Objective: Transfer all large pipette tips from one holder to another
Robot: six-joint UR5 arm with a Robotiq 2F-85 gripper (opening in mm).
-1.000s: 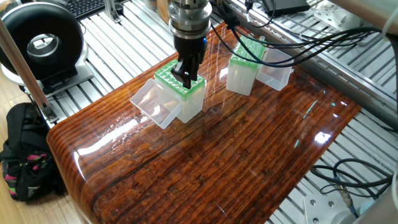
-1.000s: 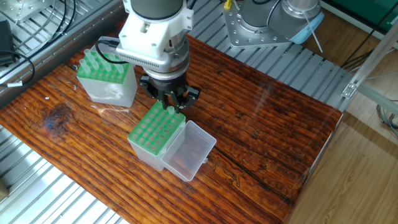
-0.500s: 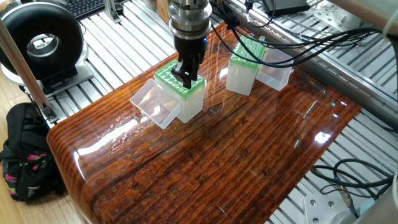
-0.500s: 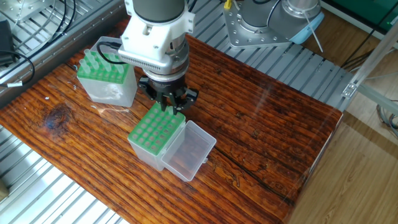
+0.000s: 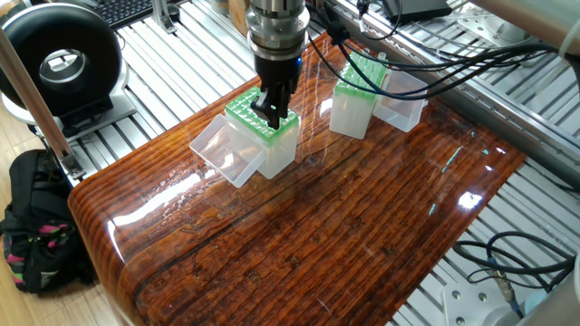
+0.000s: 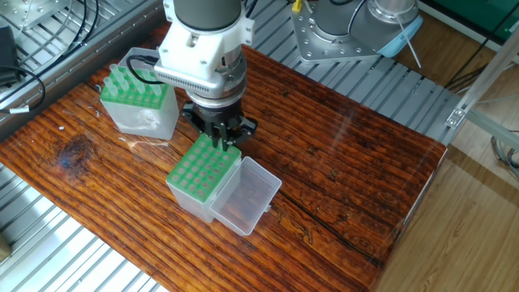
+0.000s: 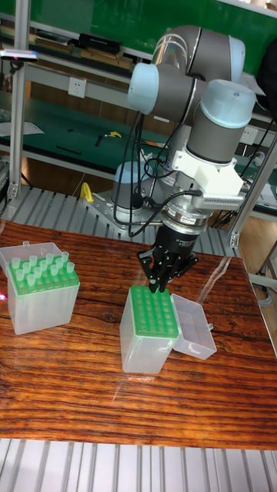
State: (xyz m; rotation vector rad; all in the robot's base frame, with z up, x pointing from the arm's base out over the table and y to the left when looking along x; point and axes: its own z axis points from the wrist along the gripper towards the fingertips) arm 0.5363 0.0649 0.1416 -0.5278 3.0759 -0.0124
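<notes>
Two clear holders with green tops stand on the wooden table. One holder (image 6: 138, 109) (image 7: 38, 304) (image 5: 353, 109) carries several large pipette tips (image 6: 134, 81) (image 7: 38, 270), whitish tubes standing in its holes. The other holder (image 6: 195, 182) (image 7: 146, 338) (image 5: 279, 154) shows empty holes. My gripper (image 6: 221, 142) (image 7: 160, 286) (image 5: 270, 116) points straight down at this holder's far corner, its fingers close together just above the green top. It looks shut on a large pipette tip, which the fingers mostly hide.
Each holder's clear lid lies open beside it (image 6: 247, 199) (image 5: 403, 104). A black round device (image 5: 59, 63) and a backpack (image 5: 36, 231) sit beyond the table's left end. Cables (image 5: 507, 263) lie on the metal frame, and the arm's base (image 6: 349, 28) is at the table's back edge.
The gripper has sunk a little toward the green top of the empty-looking holder. The holders and lids have not moved.
</notes>
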